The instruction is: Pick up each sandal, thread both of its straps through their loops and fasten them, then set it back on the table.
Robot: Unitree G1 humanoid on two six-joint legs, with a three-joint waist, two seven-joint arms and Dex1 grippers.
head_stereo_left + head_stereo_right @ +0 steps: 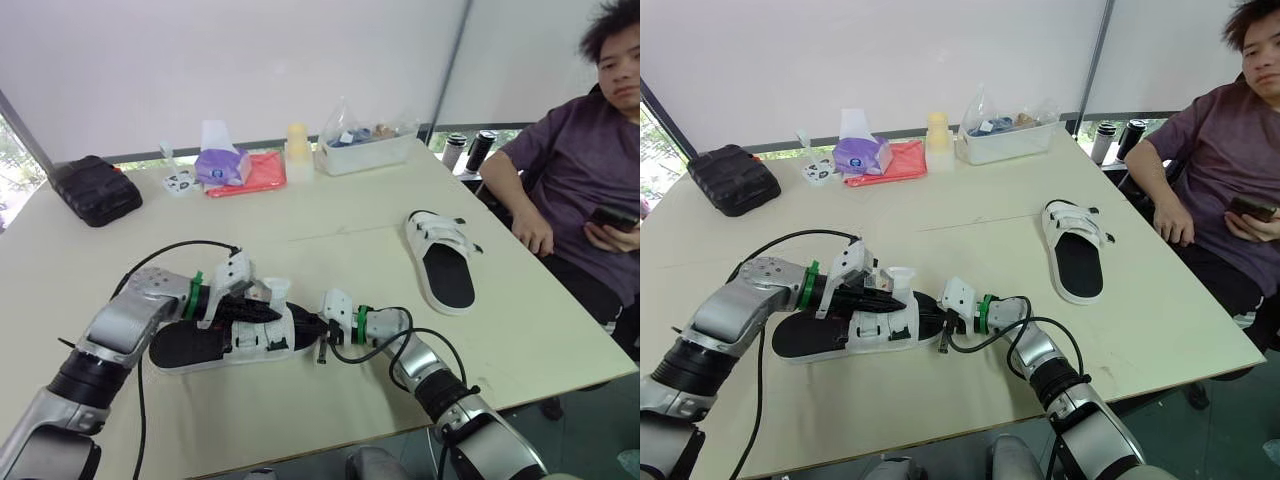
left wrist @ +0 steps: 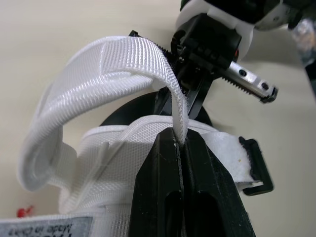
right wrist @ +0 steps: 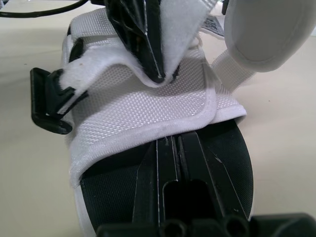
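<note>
A pale table (image 1: 340,235) is set before a plain white wall (image 1: 250,60), divided by a grey post (image 1: 452,60) behind the table's far right corner. Greenery is seen through a window (image 1: 12,150) beyond the table's left edge; grey floor (image 1: 590,428) is glimpsed below its near right corner.

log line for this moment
left gripper: shut on white woven strap; right gripper: shut at toe of black-soled white sandal; second sandal: on table

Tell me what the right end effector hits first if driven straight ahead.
The right end effector would first meet the white front band of the near sandal; its shut tips sit at that band's edge.
</note>
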